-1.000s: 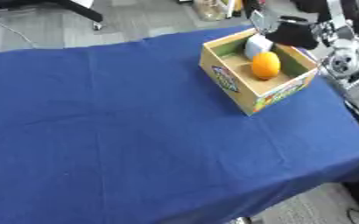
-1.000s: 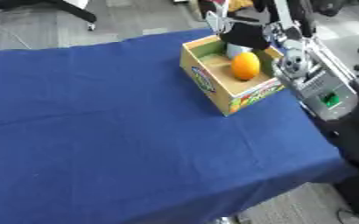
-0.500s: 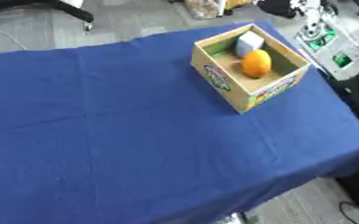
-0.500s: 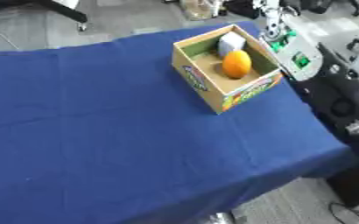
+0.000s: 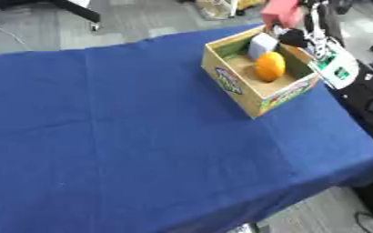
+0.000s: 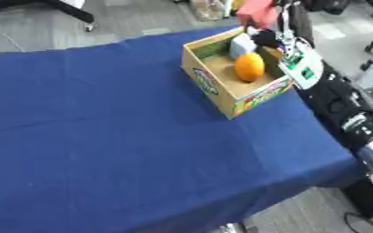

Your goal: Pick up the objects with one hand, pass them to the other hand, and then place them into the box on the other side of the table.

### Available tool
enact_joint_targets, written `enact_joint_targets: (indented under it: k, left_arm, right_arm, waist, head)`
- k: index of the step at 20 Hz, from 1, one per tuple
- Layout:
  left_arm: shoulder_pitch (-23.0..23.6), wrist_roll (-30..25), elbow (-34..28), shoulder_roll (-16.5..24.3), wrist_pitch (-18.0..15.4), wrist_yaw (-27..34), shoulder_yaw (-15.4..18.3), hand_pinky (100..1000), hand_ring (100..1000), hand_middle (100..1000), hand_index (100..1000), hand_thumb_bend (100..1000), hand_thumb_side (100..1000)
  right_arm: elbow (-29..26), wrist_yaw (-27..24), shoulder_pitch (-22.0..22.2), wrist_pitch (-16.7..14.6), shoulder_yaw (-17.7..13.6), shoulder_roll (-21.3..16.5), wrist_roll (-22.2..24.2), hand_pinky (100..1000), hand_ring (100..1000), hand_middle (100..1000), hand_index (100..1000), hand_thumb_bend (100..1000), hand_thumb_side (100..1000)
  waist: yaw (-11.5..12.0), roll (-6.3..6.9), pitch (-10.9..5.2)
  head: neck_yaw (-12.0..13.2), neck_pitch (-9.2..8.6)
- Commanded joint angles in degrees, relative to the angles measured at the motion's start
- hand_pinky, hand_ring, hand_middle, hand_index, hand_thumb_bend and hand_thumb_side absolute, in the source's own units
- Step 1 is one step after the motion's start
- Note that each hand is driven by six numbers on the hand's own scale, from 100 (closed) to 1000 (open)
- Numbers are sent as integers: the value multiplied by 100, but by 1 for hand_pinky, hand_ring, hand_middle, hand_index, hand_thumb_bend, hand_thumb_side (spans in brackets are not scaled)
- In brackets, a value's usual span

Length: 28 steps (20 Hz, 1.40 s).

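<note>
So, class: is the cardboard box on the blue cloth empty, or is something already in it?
Not empty. The box holds an orange fruit and a pale object behind it.

Right hand (image 5: 294,37): a white-and-green part and a dark blurred mass show at the far rim of the box (image 5: 236,84); whether its fingers are curled or straight cannot be told. Red object (image 5: 281,12): just above that hand, cut off by the top edge in both views; shape and identity unclear, and contact with the hand cannot be judged. Pale object (image 6: 242,44): in the far end of the box, partly hidden behind the orange (image 6: 249,66) and by the hand; too blurred to name. Right arm (image 6: 341,104): runs out of the picture at the right edge. Box front print: colours only, lettering unreadable.
</note>
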Motion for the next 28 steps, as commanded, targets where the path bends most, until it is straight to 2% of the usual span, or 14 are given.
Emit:
enact_joint_targets:
  k: [1, 2, 6, 10, 12, 14, 18, 21, 23, 24, 25, 26, 28]
  left_arm:
    - [-18, -65, -97, 42, 13, -55, 49, 737, 706, 710, 841, 549, 632]
    - [-15, -78, -97, 36, 17, -54, 50, 737, 705, 709, 841, 548, 633]
    - [-6, -134, -97, 18, 35, -51, 47, 737, 704, 708, 842, 547, 634]
    - [-1, -181, -97, 3, 49, -71, 48, 736, 703, 707, 842, 545, 636]
    - [1, -176, -97, -4, 50, -95, 64, 736, 702, 706, 841, 536, 640]
    - [-2, -159, -97, -7, 54, -143, 86, 736, 701, 705, 839, 536, 641]
    - [-31, -124, -97, -23, 68, -302, 139, 735, 696, 699, 834, 528, 642]
    - [-58, -110, -97, -37, 46, -453, 202, 734, 693, 695, 831, 522, 642]
    - [-87, -90, -97, -66, 34, -577, 250, 733, 690, 691, 826, 518, 639]
    - [-100, -81, -97, -80, 28, -641, 268, 733, 690, 690, 824, 514, 639]
    - [-110, -74, -97, -92, 13, -709, 289, 733, 688, 688, 822, 509, 641]
    - [-115, -70, -97, -102, 3, -773, 307, 733, 688, 687, 821, 505, 643]
    - [-132, -58, -97, -129, 6, -886, 331, 732, 686, 685, 817, 498, 644]
  right_arm:
    - [60, 230, -50, -142, -146, -225, 617, 239, 190, 215, 825, 526, 575]
    - [57, 295, -41, -143, -173, -238, 693, 242, 191, 217, 844, 575, 592]
    - [-23, 488, 16, -119, -254, -273, 782, 233, 181, 210, 866, 622, 617]
    - [-343, 441, 150, -125, -369, -305, 379, 214, 165, 192, 853, 572, 583]
    - [-720, 258, 293, -164, -442, -334, -32, 221, 178, 212, 841, 497, 502]
    - [-1350, -74, 505, -240, -506, -366, -523, 226, 188, 218, 833, 407, 443]
    - [-3213, -671, 1148, -190, -641, -320, -1449, 251, 223, 245, 818, 319, 390]
    - [-4615, -877, 1702, -220, -732, 25, -1847, 265, 242, 265, 817, 258, 388]
    - [-5341, -979, 2065, -312, -751, 354, -1970, 274, 254, 277, 813, 215, 392]
    - [-5571, -1017, 2205, -372, -749, 504, -2005, 277, 257, 281, 813, 201, 396]
    - [-5689, -1021, 2314, -511, -735, 705, -2020, 282, 263, 290, 811, 242, 393]
    - [-5743, -1002, 2397, -662, -717, 881, -2031, 283, 264, 290, 809, 184, 398]
    - [-5783, -940, 2529, -924, -632, 1173, -2021, 284, 264, 294, 811, 170, 406]
  waist:
    - [-8, 19, -4]
    - [-13, 20, -5]
    - [-33, 22, -10]
    - [-46, 25, -9]
    - [-49, 23, -8]
    - [-51, 19, -3]
    - [-44, 10, 7]
    - [-53, -3, 2]
    - [-57, -4, 1]
    - [-58, -3, -2]
    - [-65, 1, -11]
    - [-75, 4, -18]
    - [-103, 15, -34]
  head:
    - [51, -30]
    - [58, -26]
    - [86, -18]
    - [116, -6]
    - [146, 0]
    - [226, -6]
    - [429, -64]
    - [647, -71]
    - [830, -88]
    - [916, -92]
    - [1062, -88]
    - [1178, -85]
    - [1408, -81]
